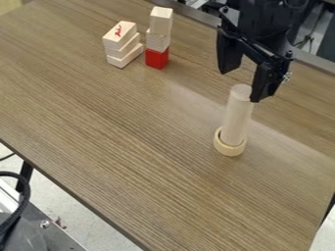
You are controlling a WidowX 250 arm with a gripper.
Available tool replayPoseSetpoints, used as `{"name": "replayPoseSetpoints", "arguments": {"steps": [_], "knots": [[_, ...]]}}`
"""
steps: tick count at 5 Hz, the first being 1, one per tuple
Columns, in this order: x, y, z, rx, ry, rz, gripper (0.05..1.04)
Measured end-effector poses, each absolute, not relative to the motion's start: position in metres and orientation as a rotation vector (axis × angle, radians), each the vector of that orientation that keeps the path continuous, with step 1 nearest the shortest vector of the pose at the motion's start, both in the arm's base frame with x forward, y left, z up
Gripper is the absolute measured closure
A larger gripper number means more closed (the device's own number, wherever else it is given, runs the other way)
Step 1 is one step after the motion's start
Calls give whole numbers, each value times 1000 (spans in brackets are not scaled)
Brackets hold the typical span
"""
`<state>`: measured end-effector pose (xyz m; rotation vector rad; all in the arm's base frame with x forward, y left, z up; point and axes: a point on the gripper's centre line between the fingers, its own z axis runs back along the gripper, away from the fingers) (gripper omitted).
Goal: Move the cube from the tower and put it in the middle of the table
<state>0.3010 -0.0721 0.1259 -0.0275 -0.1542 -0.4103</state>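
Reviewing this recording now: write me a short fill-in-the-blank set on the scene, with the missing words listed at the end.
The bottom block of the tower is coloured ____. The stack of flat blocks beside it holds ____ blocks. The round rod stands in a wooden ____. Of open and shut, the hand is ____.

Missing words: red; three; ring; open.

Matte black arm, silver screws, angular black pincer (241, 81)
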Motion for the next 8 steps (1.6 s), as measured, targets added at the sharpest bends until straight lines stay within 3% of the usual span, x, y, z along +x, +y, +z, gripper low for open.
{"name": "replayPoseSetpoints", "arguments": {"steps": [1,3,5,8], "knots": [[299,-71,118,-28,-123,-407,83],[332,-46,150,-137,-192,-226,83],[354,0,156,-149,-223,-24,83],[369,71,151,80,-219,307,83]]}}
